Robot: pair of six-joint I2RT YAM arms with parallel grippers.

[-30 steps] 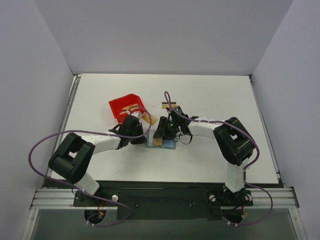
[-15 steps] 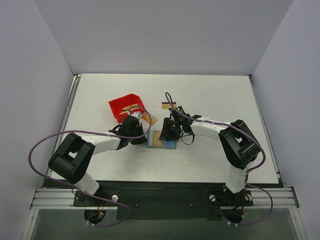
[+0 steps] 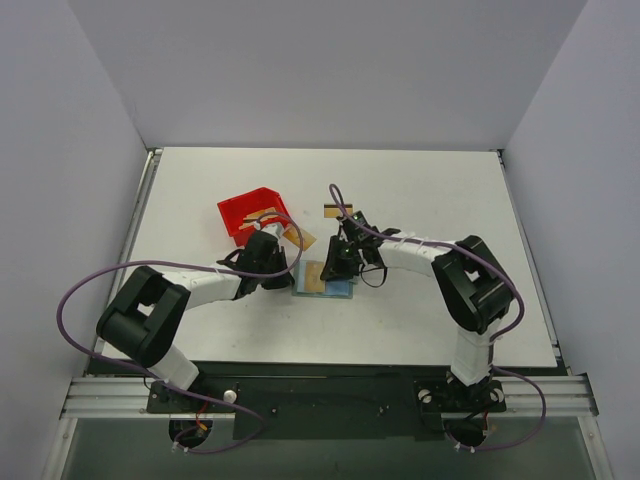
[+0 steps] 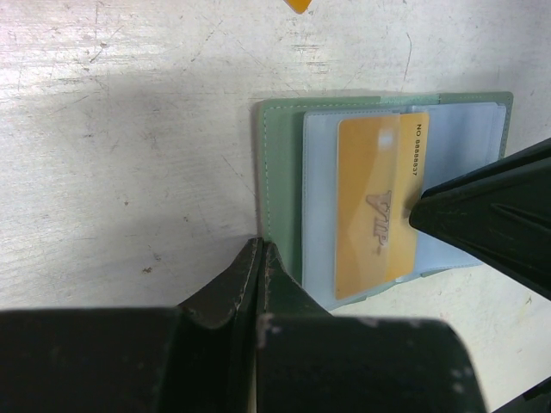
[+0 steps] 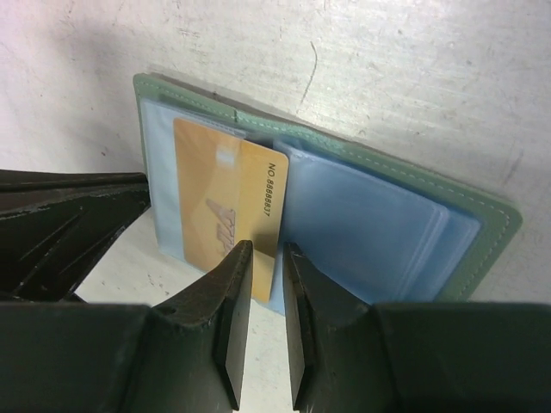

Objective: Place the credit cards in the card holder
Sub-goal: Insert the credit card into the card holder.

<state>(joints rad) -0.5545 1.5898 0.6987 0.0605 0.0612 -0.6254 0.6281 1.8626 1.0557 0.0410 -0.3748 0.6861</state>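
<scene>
Fingers [image 4: 245,280] closed, left gripper [image 4: 261,251] touches the card holder [image 4: 280,172]; right gripper [image 5: 267,249], barely parted, touches its credit card [image 5: 215,189]; red bin [image 3: 250,212] behind, scuffed white table [image 3: 430,190].

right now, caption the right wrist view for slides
Right gripper jaws parted over a gold card partly inside the card holder

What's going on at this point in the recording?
The card holder lies open on the table. The left gripper, fingers shut, presses at its edge, seemingly pinning it. The right gripper, fingers close together, sits at the outer end of a gold VIP card that is partly inside a light blue pocket. Another card lies farther back on the table.
</scene>
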